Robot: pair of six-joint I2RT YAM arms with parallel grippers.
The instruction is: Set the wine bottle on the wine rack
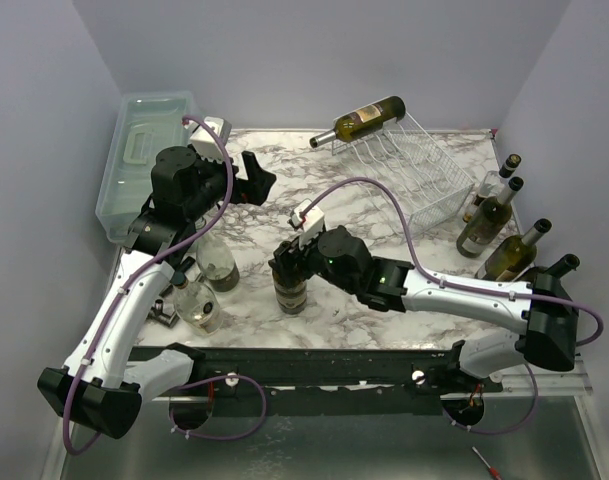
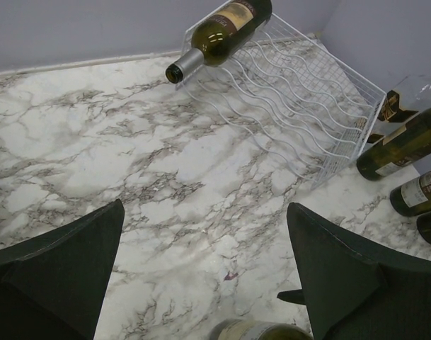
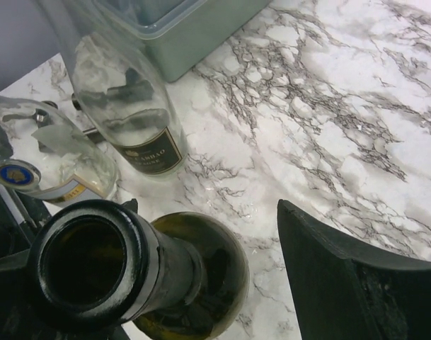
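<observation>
A dark green wine bottle (image 1: 292, 292) stands upright near the table's front middle. My right gripper (image 1: 289, 260) is at its neck. In the right wrist view the bottle's open mouth (image 3: 84, 262) is close to the left finger, and the right finger (image 3: 349, 283) stands well clear of the neck, so the jaws are open around it. The white wire wine rack (image 1: 419, 175) sits at the back right with another wine bottle (image 1: 364, 121) lying on its top edge. My left gripper (image 1: 254, 180) hovers open over bare marble, left of the rack (image 2: 300, 92).
Two clear bottles (image 1: 217, 262) (image 1: 199, 305) stand near the left arm. Four more bottles (image 1: 492, 215) stand at the right edge. A translucent lidded bin (image 1: 144, 150) sits at the back left. A purple cable (image 1: 374, 190) arcs over the table's middle.
</observation>
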